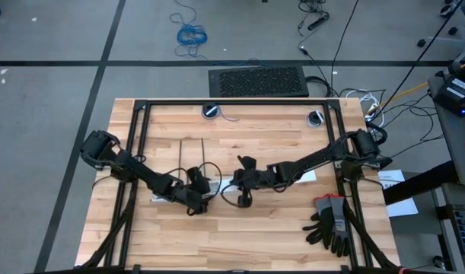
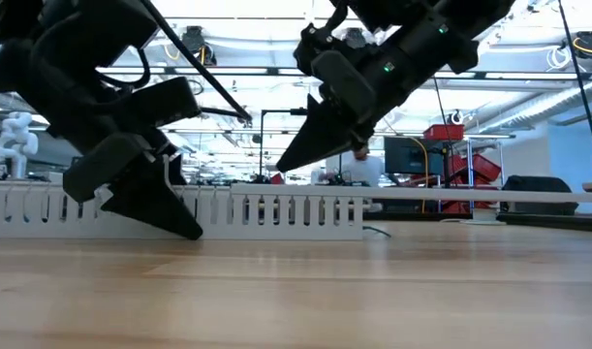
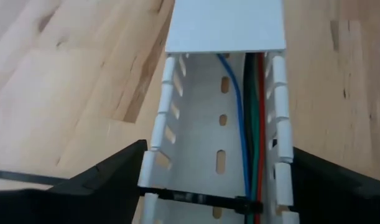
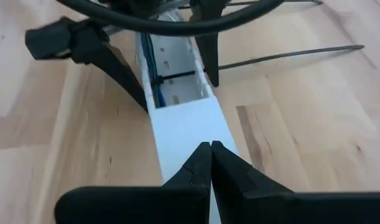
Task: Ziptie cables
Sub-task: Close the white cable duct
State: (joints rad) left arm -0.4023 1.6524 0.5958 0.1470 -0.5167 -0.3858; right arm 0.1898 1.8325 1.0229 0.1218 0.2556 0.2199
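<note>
Nearest the table's front edge, right of centre, a pair of black and grey gloves (image 1: 329,222) is lying idle. Mid-table, the white slotted duct (image 3: 222,134) is running left to right, and the cables (image 3: 253,124), blue, green, red and dark, are lying inside it along its long axis, crossed by one black ziptie (image 3: 196,199) already looped around them near the left gripper. Left gripper (image 3: 214,186) is straddling the duct with jaws released and spread wide, one finger on either outer wall, making it the nearer arm to the bundle, which is sitting directly between its fingers. Right gripper (image 4: 211,163) is hovering over the duct's covered section, jaws clenched on nothing. Farther back, the long tails of zipties (image 1: 192,157) threaded through the duct are lying straight, pointing toward the far edge. No brand, label or legible writing is showing anywhere.
</note>
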